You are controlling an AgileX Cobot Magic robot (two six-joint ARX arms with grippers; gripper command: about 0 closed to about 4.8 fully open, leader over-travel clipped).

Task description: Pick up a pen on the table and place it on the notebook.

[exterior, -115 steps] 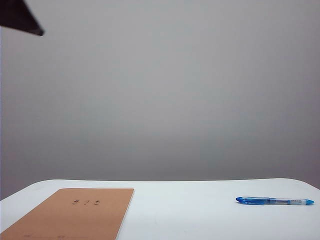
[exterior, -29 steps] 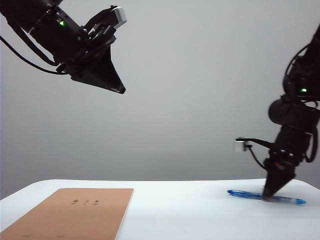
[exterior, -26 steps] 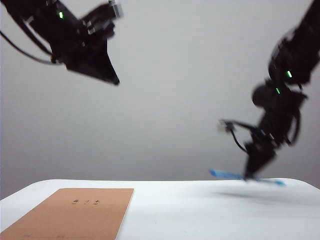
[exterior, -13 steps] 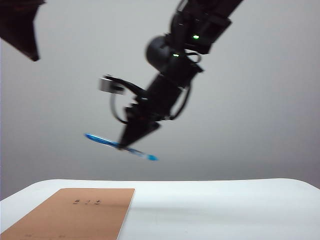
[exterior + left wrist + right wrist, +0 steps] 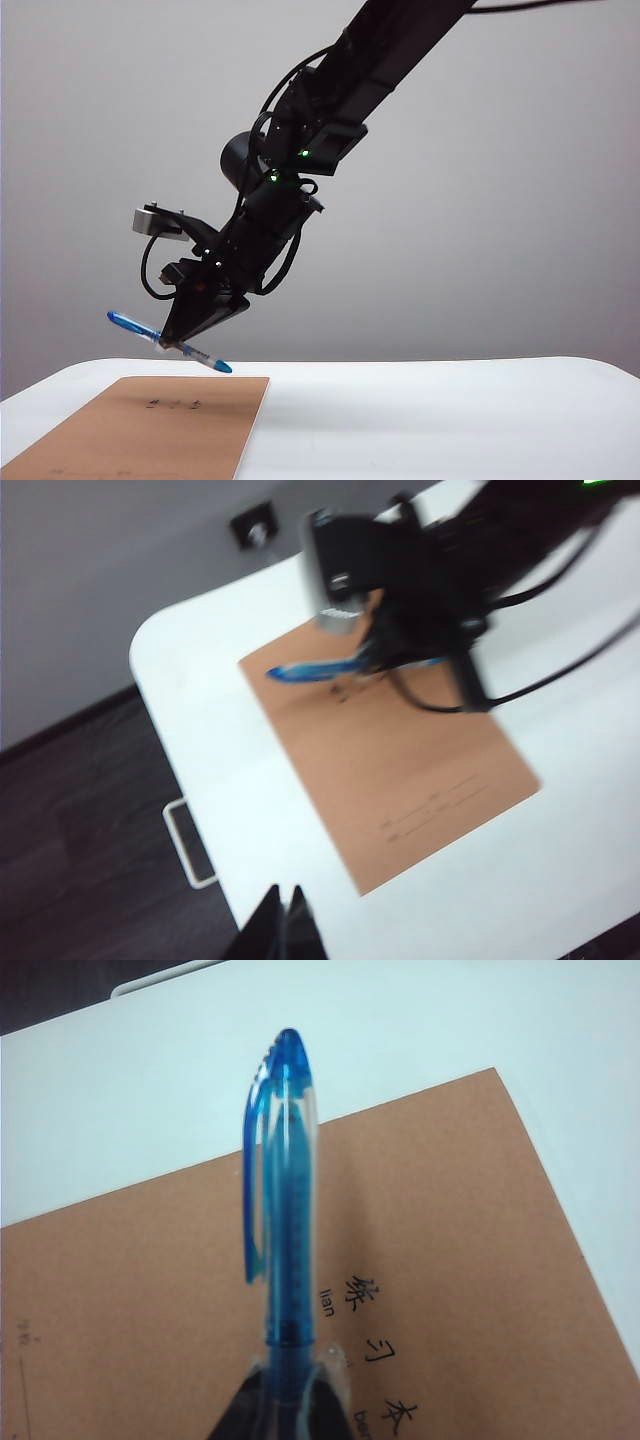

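Observation:
The blue pen (image 5: 165, 343) hangs tilted in the air just above the far end of the tan notebook (image 5: 150, 430), which lies flat on the white table (image 5: 450, 420). My right gripper (image 5: 176, 346) has reached across to the left side and is shut on the pen's middle. In the right wrist view the pen (image 5: 285, 1210) sticks out from the right gripper (image 5: 290, 1400) over the notebook's (image 5: 470, 1260) printed characters. My left gripper (image 5: 283, 920) is shut, empty and high above the table's corner, looking down on the notebook (image 5: 420, 780), the pen (image 5: 310, 668) and the right arm.
Dark floor lies beyond the table's rounded edge (image 5: 160, 710). A white bracket (image 5: 188, 842) sticks out at the table's side, and a wall socket (image 5: 258, 525) sits behind. The right arm (image 5: 330, 110) slants across the middle above the table.
The right arm has swung the pen left and downward, from mid-air over the table to just above the notebook. The left gripper has gone out of the exterior view.

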